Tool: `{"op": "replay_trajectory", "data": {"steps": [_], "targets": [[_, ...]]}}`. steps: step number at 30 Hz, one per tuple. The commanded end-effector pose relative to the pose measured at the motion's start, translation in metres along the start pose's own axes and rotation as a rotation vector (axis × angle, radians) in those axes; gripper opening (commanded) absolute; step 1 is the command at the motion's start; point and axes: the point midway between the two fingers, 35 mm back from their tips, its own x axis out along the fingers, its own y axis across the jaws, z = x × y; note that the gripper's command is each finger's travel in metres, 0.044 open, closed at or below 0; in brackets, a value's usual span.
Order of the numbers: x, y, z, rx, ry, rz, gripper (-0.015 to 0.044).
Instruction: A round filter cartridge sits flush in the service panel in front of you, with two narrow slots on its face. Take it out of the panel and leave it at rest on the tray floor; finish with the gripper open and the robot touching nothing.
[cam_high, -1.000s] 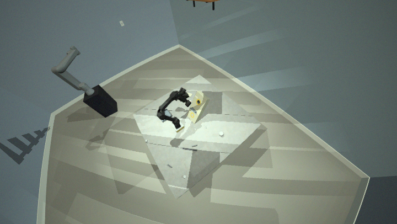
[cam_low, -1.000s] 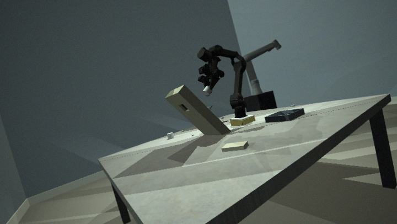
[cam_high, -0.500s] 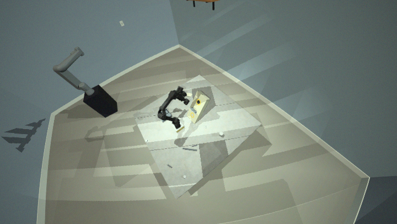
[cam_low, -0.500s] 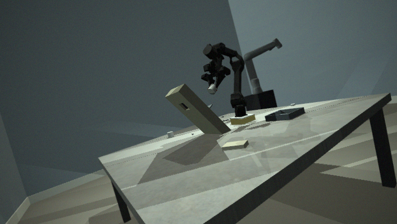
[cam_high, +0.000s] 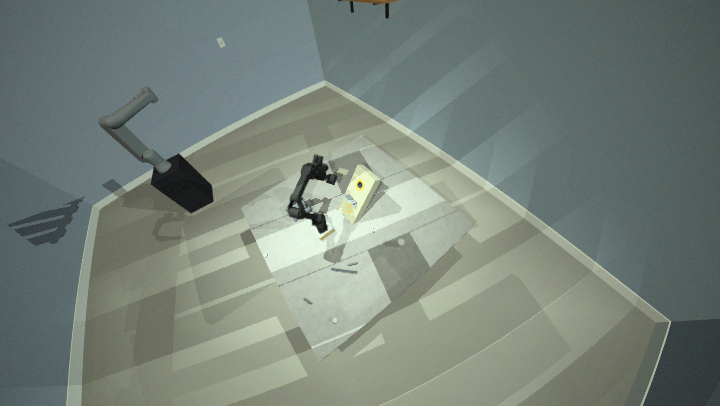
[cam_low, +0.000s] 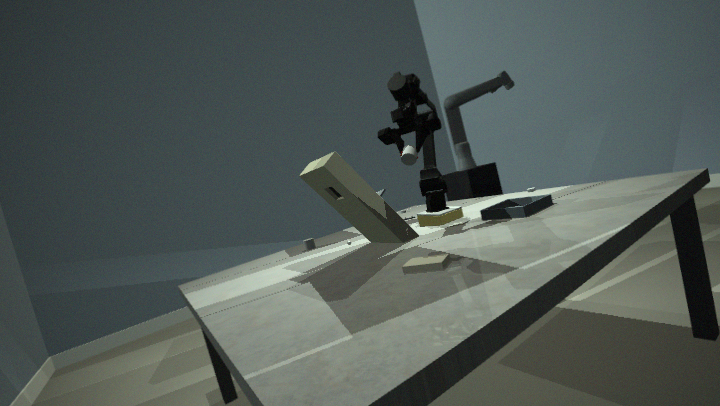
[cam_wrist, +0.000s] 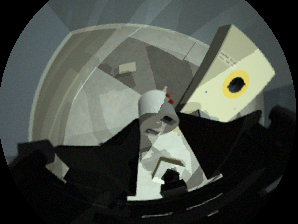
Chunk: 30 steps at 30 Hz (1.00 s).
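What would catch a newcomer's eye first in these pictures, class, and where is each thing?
The black arm's claw, raised above the table, is shut on a pale round filter cartridge. Beside it leans the cream service panel, tilted on the table, and its yellow-ringed hole now gapes dark. Farther back on the table lies the dark tray, nothing visible in it.

One counter (cam_low: 529, 282) carries one tilted service panel (cam_low: 363, 201), one dark tray (cam_low: 516, 206), one small tan block (cam_low: 426, 261) — and one black arm (cam_low: 428, 151) gripping one white filter cartridge (cam_low: 408, 155). Beyond stands one grey arm (cam_low: 461, 121).
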Motion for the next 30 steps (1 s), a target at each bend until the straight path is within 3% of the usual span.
{"op": "replay_trajectory", "data": {"steps": [1,20,30], "targets": [[-0.004,0.024,-0.002,-0.114,-0.013,0.068,0.0000],[-0.024,0.108,-0.032,-0.536,-0.028,0.315,0.0000],[-0.024,0.113,-0.035,-0.560,-0.029,0.329,0.0000]]}}
